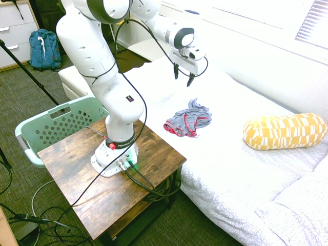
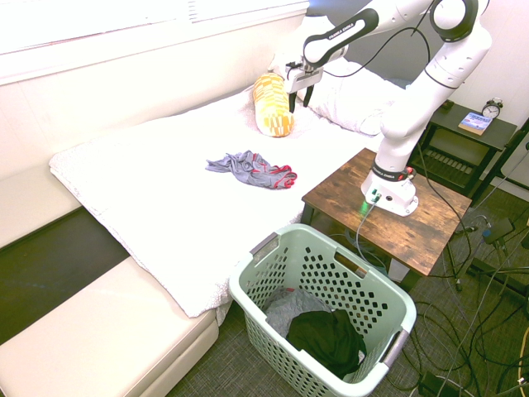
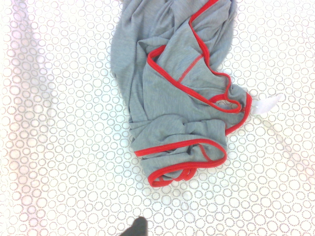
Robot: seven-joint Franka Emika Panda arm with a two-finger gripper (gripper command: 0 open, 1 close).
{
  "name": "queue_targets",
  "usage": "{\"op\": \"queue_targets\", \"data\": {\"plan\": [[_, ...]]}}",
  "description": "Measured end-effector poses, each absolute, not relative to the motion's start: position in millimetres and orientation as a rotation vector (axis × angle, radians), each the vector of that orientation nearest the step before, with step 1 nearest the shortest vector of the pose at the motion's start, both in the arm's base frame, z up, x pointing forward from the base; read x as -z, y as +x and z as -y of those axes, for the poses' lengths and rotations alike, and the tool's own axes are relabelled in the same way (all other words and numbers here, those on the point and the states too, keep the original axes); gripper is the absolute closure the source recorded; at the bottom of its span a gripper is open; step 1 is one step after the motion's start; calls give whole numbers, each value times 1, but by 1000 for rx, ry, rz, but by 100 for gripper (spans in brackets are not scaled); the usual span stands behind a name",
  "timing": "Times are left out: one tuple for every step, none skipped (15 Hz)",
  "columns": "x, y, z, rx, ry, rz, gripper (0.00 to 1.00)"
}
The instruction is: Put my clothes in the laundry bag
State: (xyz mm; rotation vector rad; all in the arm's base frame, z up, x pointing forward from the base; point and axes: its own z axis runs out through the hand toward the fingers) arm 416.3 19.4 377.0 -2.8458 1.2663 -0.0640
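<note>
- Grey soft fabric garment with red trim [image 1: 188, 119] lies crumpled on the white dotted bed cover [image 1: 241, 169], flat, nothing touching it; same garment in second exterior view [image 2: 252, 169] and filling the wrist view [image 3: 177, 93].
- In the wrist view a small white tag [image 3: 266, 104] sticks out at the garment's red-edged side.
- White arm's two-finger gripper [image 1: 183, 75] hangs above the bed, pointing down, fingers spread wide, empty; well above the garment, not touching it. Seen also in second exterior view [image 2: 299, 98].
- Pale mint-green perforated plastic laundry basket [image 2: 273, 277] stands on the carpet, just beside the dark wooden table [image 2: 430, 231] and the bed edge; in first exterior view it sits left of the table [image 1: 48, 123].
- Basket already holds a dark cloth [image 2: 326, 339] and a grey cloth [image 2: 289, 306].
- Yellow-and-white patterned bolster pillow [image 1: 284, 130] lies on the bed, right of the garment, apart from it.
- Blue backpack [image 1: 44, 48] on the floor at far left by a white drawer unit [image 1: 15, 31].
- Small alarm clock [image 2: 493, 107] and a book [image 2: 475, 122] on a dark side table, far right in second exterior view.
</note>
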Motion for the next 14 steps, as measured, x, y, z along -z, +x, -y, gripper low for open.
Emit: {"op": "queue_targets", "data": {"plan": [[-376,417,-19,63,-2849,-1262,0],[-376,420,-19,61,-2854,-1253,0],[-378,428,-20,71,-2849,-1251,0],[-382,442,-20,90,-2840,-1246,0],[-383,462,-21,104,-2831,-1240,0],[-377,483,-23,111,-2830,-1231,0],[-363,502,-24,114,-2837,-1219,0],[-340,518,-25,113,-2844,-1206,0],[-312,530,-27,117,-2861,-1182,0],[-282,539,-27,124,-2885,-1151,0],[-248,546,-25,119,-2906,-1128,0],[-214,551,-21,99,-2923,-1113,0],[-185,559,-18,78,-2938,-1102,0],[-158,570,-16,56,-2950,-1091,0]]}}
